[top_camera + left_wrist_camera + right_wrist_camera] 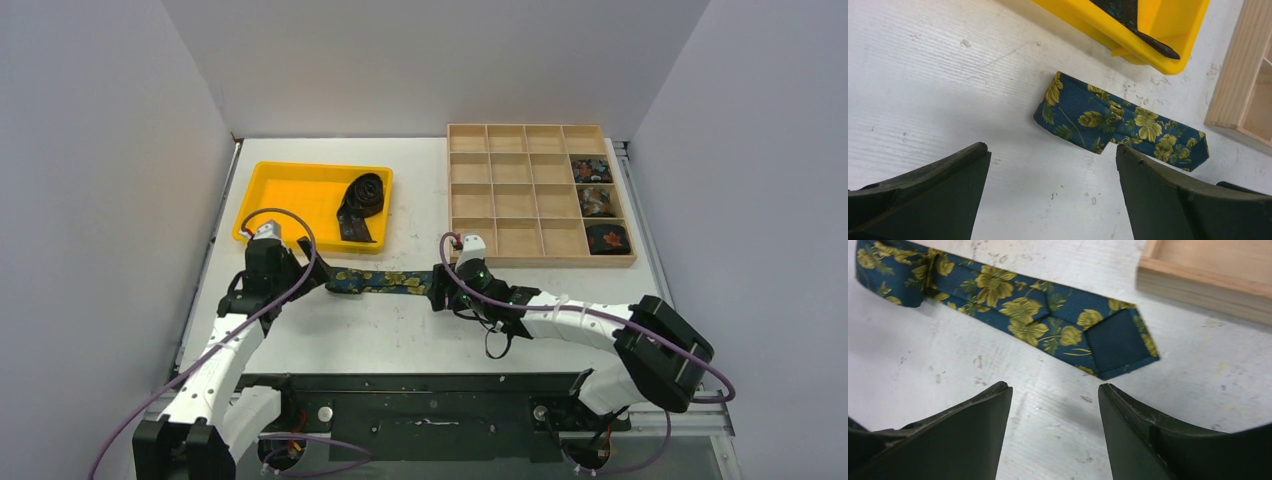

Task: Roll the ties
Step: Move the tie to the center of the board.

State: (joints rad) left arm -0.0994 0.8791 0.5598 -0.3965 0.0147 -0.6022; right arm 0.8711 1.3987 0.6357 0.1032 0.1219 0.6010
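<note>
- Top external view, item one: floral tie (380,281), navy with yellow flowers, lies flat on the table (400,335) as a short folded strip running from 9 to 3 o'clock, between the two grippers.
- Left gripper (303,274): sits at the tie's 9 o'clock end. Left wrist view shows the fingers (938,195) spread wide and holding nothing, with the folded end of the floral tie (1118,122) just beyond them at 12 to 1 o'clock.
- Right gripper (446,286): sits at the tie's 3 o'clock end. Right wrist view shows the fingers (963,435) parted and empty over bare table, with the pointed tip of the floral tie (998,300) at 12 o'clock, dark lining side up.
- Yellow tray (290,190): at 10 o'clock on the table, holding a plain black tie (362,200), partly rolled with a loose tail.
- Wooden compartment box (500,190): at 2 o'clock. Three rolled ties (596,202) fill the lower cells of its 3 o'clock column.
- Step in hand, as judged: the floral tie is laid out and neither end is gripped, so rolling is about to start.
- Next move, as judged: one gripper pins an end while the other pinches the opposite end and turns it over into a tight coil, keeping the edges aligned. The coil then goes into a free cell.
</note>
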